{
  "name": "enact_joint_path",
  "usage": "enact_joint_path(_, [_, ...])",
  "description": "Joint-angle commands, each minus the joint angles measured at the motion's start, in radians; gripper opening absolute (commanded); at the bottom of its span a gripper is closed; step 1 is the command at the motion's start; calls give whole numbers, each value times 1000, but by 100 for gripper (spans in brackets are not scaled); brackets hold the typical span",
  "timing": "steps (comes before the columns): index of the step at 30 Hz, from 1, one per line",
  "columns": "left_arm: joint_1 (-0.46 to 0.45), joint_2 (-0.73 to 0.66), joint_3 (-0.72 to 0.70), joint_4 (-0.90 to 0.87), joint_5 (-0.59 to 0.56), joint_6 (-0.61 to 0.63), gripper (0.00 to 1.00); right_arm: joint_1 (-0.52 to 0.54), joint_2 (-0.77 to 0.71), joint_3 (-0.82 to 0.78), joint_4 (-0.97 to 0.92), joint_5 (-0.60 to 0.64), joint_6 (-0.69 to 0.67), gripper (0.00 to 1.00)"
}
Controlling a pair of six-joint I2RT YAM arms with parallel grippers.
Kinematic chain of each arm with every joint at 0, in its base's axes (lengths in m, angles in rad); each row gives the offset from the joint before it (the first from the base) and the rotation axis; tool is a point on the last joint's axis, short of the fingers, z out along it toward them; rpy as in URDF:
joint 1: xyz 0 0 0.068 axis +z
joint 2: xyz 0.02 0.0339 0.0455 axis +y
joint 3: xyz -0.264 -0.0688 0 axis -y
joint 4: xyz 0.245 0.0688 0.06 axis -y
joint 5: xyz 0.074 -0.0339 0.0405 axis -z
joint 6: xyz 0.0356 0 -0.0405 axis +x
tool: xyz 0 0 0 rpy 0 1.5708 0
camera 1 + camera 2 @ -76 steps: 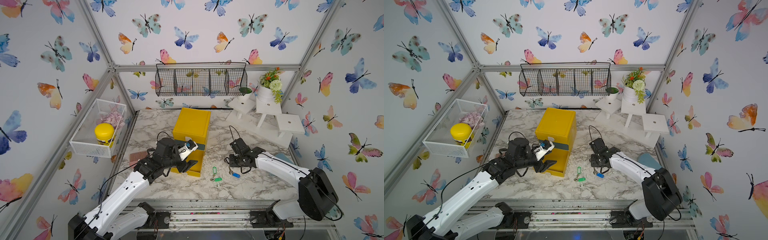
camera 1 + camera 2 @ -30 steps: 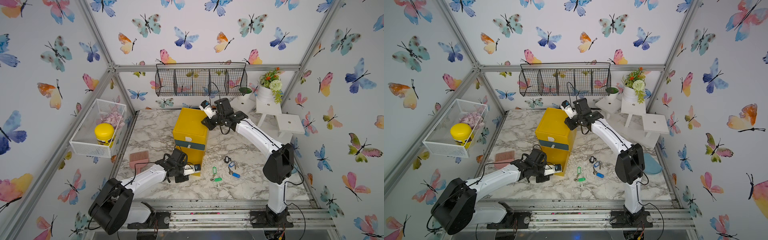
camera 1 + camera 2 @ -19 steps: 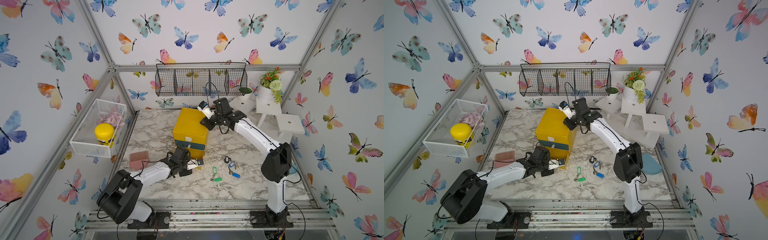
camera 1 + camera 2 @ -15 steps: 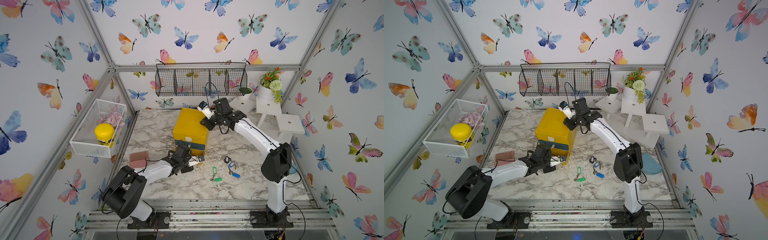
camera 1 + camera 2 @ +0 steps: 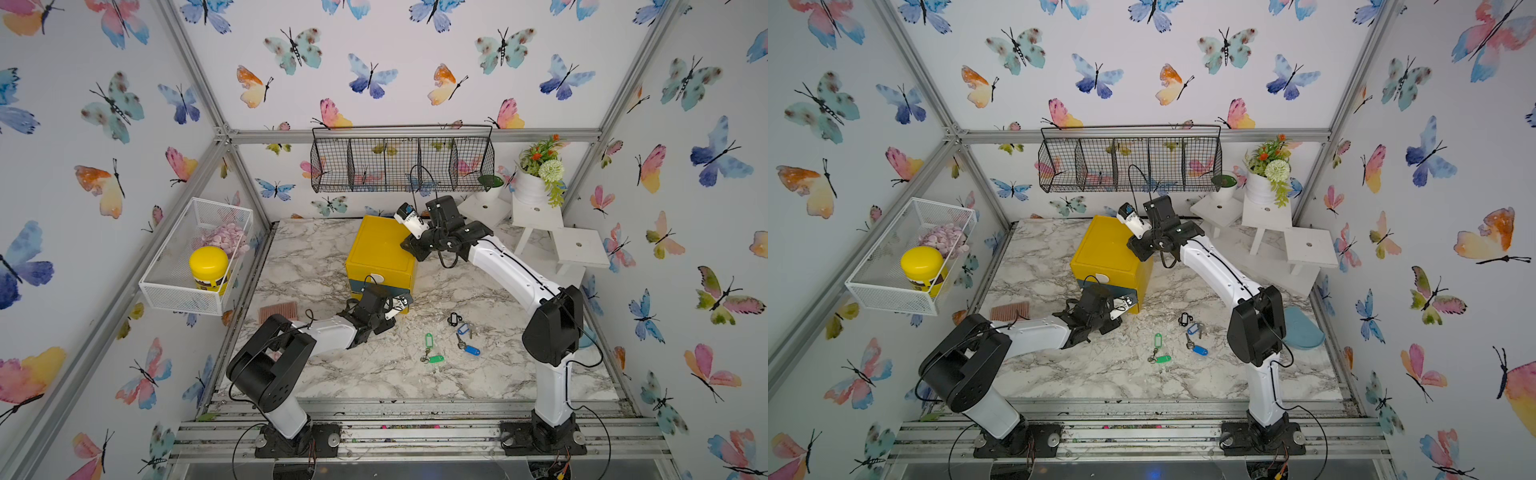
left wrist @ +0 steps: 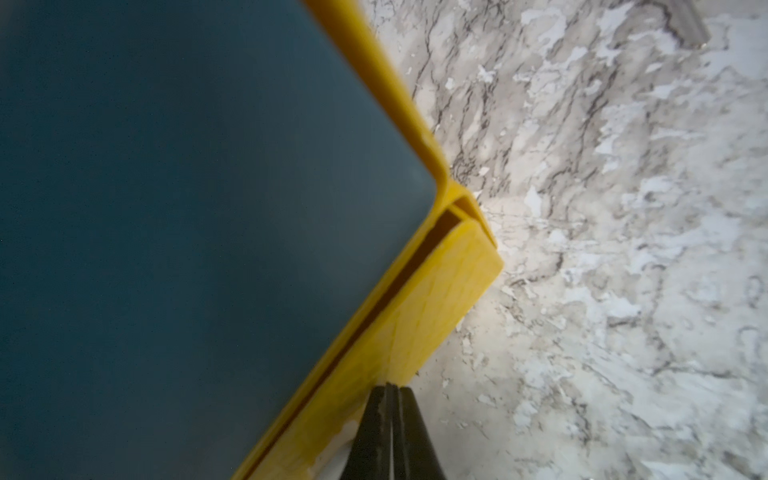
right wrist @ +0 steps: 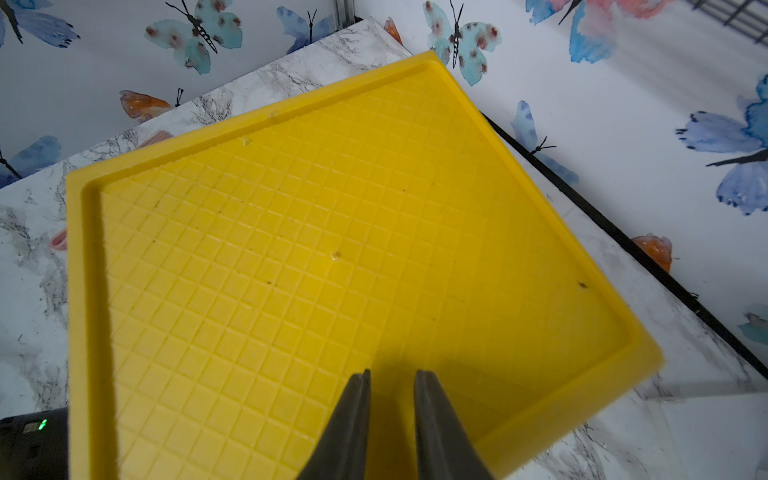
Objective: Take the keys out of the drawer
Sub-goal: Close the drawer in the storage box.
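So keys (image 5: pixel 471 350) lie nearer the worktop's (image 5: pixel 374 374) front edge; left gripper (image 6: pixel 390 388), pinched closed, sits at the yellow drawer (image 6: pixel 436 299), right gripper (image 7: pixel 392 374) hangs parted, empty, over the cabinet (image 7: pixel 332 249).

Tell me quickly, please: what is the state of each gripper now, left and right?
Left gripper: shut, holding nothing, tips at the yellow drawer front.
Right gripper: slightly open, empty, over the yellow cabinet top.
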Motion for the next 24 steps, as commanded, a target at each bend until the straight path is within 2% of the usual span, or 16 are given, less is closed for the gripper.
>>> enact_joint_path(1, [1,-54,-29,73,-40,-81,16,-2,39,-18,-188,51,1,26])
enact_joint_path(7, [-1,-193,-89,105,5,-158,28,-1,34,51,-161,56,57,27])
enact_joint_path(13, [-4,-456,-195,33,190,-171,29,-2,-65,8,26,-15,125,29])
enact_joint_path(15, [-1,-566,-224,12,207,-172,31,-2,-100,13,66,33,144,31])
enact_joint_path(17, [10,-647,-231,25,139,-193,38,-9,-141,9,117,126,167,33])
enact_joint_path(19, [70,-682,-208,33,79,-240,45,-32,-197,-30,181,225,188,35])
enact_joint_path(24, [366,-582,-6,-150,90,-464,47,-168,-365,-276,324,482,230,40])
